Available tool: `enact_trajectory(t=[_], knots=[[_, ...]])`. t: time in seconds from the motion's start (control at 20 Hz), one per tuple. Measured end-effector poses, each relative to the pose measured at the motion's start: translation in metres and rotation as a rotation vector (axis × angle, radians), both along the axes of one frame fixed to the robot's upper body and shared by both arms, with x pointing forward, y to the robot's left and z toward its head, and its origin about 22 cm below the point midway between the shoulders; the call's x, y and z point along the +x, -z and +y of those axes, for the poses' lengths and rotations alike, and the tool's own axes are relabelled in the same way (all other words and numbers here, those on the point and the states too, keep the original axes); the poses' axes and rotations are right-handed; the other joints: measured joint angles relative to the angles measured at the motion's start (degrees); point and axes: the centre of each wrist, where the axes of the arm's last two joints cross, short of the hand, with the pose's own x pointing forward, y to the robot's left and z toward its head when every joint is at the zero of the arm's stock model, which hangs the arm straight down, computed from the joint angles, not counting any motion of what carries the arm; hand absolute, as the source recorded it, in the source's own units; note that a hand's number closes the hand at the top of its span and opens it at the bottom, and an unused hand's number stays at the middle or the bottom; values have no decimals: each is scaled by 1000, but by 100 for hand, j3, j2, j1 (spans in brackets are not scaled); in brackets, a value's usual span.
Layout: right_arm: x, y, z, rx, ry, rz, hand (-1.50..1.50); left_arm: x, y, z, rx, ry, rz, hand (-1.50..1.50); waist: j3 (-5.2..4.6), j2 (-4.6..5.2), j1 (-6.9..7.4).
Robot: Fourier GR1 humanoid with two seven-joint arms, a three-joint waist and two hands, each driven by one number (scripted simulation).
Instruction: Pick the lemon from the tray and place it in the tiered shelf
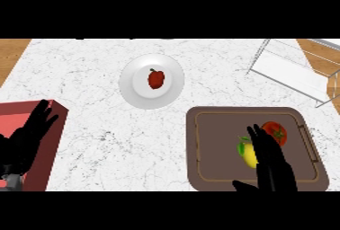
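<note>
Looking steeply down at a white marble-patterned counter [100,148] with wooden flooring at its top corners, the view shows several things around the work area. A round white plate [151,92] sits near the middle toward the far side, carrying a small red bell pepper [156,78]. At the left edge stands a red rectangular box [50,134], partly hidden by the black left hand [30,134], which rests over it with fingers straight and slightly apart, pointing away from the robot. At the top right is the white wire tiered shelf [295,74], set at an angle, well apart from the tray.

A brown rectangular tray [212,148] with a raised rim lies at the lower right. On it, a red tomato [275,131] with a green stem sits just beside the yellow lemon [247,152], on the lemon's far right. The black right hand [272,166] reaches over the tray from the lower edge, fingers straight and together, covering the lemon's right side and part of the tomato. The lemon is oval, bright yellow, with a touch of green at its far end; whether the fingers touch it cannot be told
</note>
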Motion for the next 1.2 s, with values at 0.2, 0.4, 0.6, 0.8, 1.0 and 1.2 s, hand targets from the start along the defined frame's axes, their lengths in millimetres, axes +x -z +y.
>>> enact_trajectory(t=[0.2, 0.4, 0.6, 0.8, 1.0, 1.2], knots=[[-6, -9, 6, -184, 23, 200, -150, 0, 0, -1, 2, 8, 3, 0, 0, 20, 57], [-4, -33, 29, -324, 48, 326, -150, 1, 0, -3, -1, 10, 18, 0, 10, 33, 102], [5, -51, 45, -422, 71, 402, -150, 7, 2, -5, -1, 9, 27, 0, 24, 40, 105], [24, -60, 51, -445, 68, 425, -150, 4, 4, -5, -6, 9, 23, 0, 39, 39, 113], [37, -58, 40, -470, 84, 457, -150, 0, 3, -2, -5, 7, 31, 0, 37, 43, 113], [43, -50, 31, -493, 110, 477, -150, -2, 3, -1, -6, 11, 35, 0, 40, 42, 109]])
